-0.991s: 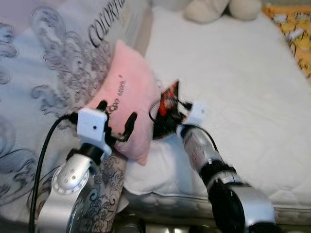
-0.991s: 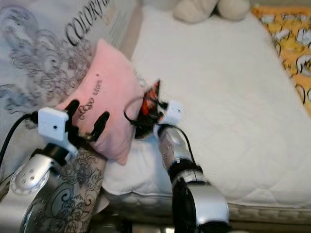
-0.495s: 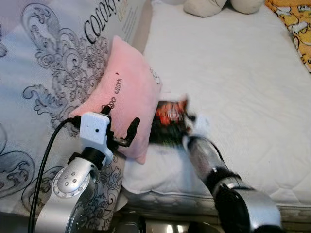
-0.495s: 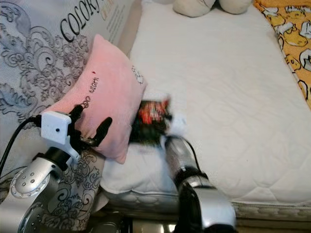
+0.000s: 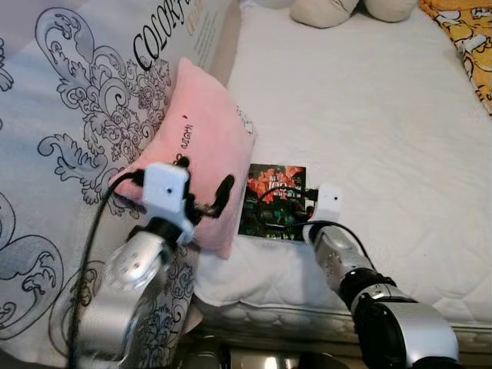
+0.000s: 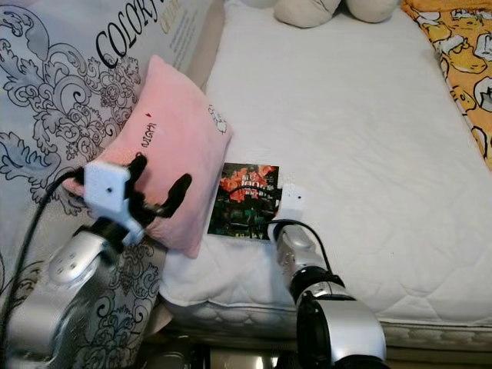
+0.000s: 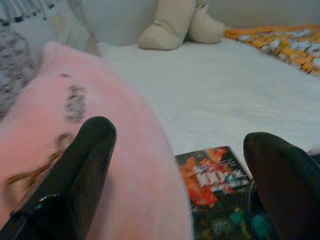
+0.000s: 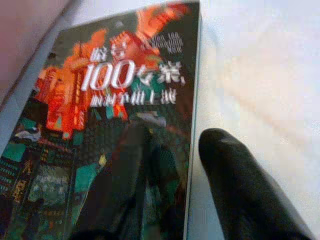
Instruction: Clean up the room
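Starting at nine o'clock, I have the patterned grey duvet (image 5: 69,115) heaped along the left side of the bed, and leaning against it one pink cushion (image 5: 201,157), propped on its edge so that it slopes down toward the mattress. My left gripper (image 5: 201,191) hovers just in front of the cushion's lower end with its two black fingers (image 7: 75,175) spread wide and nothing between them; I judge it is placed there to steady or take the cushion next. Moving toward the centre, one book (image 5: 272,201), dark cover with red and orange artwork, lies flat on the white mattress (image 5: 369,115), its left edge just beside the cushion. My right gripper (image 8: 165,165) sits at the book's right edge, around three o'clock of it, with one finger over the cover and the other (image 8: 240,185) on the sheet beside the spine, so the jaws straddle that edge parted rather than clamped (the cover looks to rest on the bed, not lifted). At twelve o'clock one beige plush toy (image 5: 346,9) sits at the head of the bed, and at one to two o'clock an orange printed blanket (image 5: 470,38) runs along the right side. Count: one cushion, one book, one plush, two grippers.
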`<state>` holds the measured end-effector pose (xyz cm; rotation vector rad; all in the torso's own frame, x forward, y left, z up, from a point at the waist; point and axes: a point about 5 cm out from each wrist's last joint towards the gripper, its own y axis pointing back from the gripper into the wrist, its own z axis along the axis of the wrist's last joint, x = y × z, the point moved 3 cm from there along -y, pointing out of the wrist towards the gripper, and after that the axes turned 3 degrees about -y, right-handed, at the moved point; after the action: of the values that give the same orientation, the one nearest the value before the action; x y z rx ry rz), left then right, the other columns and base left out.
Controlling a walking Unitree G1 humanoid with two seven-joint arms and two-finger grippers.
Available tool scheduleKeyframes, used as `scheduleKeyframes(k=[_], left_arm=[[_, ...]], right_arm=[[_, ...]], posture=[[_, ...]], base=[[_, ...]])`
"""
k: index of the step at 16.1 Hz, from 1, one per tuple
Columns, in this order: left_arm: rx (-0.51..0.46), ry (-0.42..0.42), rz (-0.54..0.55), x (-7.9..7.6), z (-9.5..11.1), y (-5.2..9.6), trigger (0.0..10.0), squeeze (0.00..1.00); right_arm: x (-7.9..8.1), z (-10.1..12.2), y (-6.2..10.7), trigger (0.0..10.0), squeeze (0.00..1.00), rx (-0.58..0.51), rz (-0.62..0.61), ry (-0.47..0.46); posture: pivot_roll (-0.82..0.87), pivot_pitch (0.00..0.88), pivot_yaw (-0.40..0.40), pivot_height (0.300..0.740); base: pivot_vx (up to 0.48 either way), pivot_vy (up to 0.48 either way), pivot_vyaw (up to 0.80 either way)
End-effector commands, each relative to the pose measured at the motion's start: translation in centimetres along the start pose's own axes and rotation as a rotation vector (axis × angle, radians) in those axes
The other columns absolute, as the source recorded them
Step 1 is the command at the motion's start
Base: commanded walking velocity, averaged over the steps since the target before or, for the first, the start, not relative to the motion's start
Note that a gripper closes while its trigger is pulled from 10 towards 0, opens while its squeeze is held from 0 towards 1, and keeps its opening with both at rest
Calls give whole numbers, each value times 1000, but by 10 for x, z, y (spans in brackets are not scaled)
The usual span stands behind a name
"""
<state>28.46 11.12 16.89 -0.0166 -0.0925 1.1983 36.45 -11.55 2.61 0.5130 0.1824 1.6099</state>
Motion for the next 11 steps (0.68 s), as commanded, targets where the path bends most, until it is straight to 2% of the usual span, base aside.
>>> scheduleKeyframes(k=[1,4,5,7,8,9,11], left_arm=[[-2,0,-2,-2,-2,-3,10000,0],[-24,30,-8,-10,-3,-13,10000,0],[-38,40,-15,-15,-4,-20,10000,0],[-45,39,-18,-18,-5,-26,10000,0],[-1,-6,37,-11,-17,-29,10000,0],[-1,-6,37,-11,-17,-29,10000,0],[45,15,135,4,-29,-28,10000,0]], right_arm=[[6,10,-1,10000,1000,-43,30,54],[-7,29,0,10000,1000,-132,20,141],[-17,40,3,10000,1000,-199,6,173],[-27,51,12,10000,1000,-299,-10,204],[-43,58,38,10000,1000,-443,-75,244],[-43,58,38,10000,1000,-443,-75,244],[-57,58,73,10000,1000,-543,-141,272]], posture=[[152,51,51,740],[97,14,19,740],[68,0,-13,740],[47,0,-41,740],[37,0,-69,740],[37,0,-69,740],[41,0,-88,740]], base=[[0,0,0],[0,0,0],[0,0,0],[0,0,0],[0,0,0],[0,0,0],[0,0,0]])
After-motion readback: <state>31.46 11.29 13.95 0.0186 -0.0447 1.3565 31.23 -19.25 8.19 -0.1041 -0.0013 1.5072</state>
